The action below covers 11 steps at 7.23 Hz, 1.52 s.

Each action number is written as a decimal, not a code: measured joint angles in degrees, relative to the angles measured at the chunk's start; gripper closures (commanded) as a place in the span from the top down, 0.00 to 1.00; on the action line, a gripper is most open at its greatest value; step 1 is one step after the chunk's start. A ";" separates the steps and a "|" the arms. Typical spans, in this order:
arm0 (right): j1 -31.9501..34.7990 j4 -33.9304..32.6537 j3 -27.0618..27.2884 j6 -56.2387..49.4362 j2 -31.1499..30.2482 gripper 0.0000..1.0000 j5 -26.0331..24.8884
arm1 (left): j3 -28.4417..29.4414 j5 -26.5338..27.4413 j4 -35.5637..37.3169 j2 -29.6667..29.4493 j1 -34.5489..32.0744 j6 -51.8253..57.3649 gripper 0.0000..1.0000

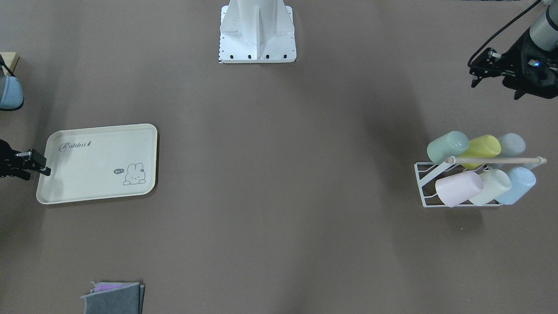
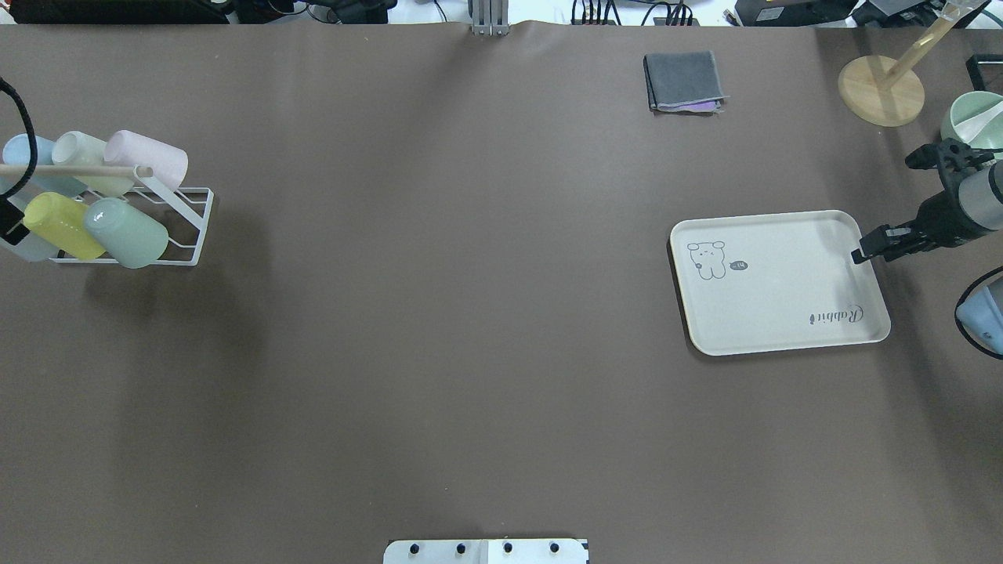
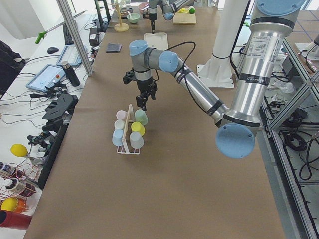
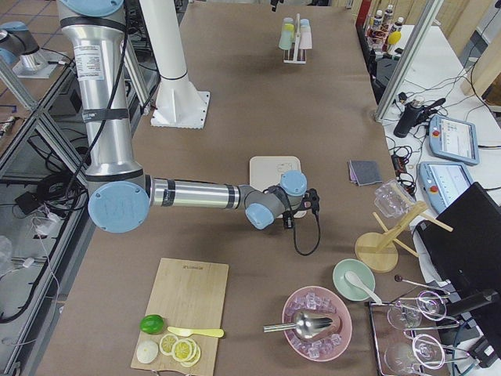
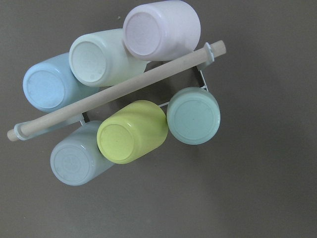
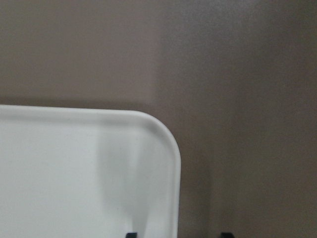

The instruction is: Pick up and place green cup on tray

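The green cup (image 1: 447,146) lies tilted on a white wire rack (image 1: 425,185) among other pastel cups. It also shows in the overhead view (image 2: 125,233) and the left wrist view (image 5: 193,115), next to the yellow-green cup (image 5: 132,138). My left gripper (image 1: 497,85) hovers above and behind the rack; it looks open and empty. The cream tray (image 1: 98,163) with "Rabbit" print lies flat and bare across the table (image 2: 776,282). My right gripper (image 2: 866,247) is open and empty over the tray's rim (image 6: 171,163).
The rack has a wooden handle bar (image 5: 119,89) across its top and holds pink, cream, blue and grey cups. A folded grey cloth (image 2: 683,81) lies near the far edge. A wooden stand (image 2: 881,90) and a green bowl (image 2: 972,117) stand beyond the tray.
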 measured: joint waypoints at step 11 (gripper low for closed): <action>-0.23 -5.35 0.21 1.11 5.54 0.00 4.65 | -10.20 32.38 1.31 1.40 24.73 5.37 0.98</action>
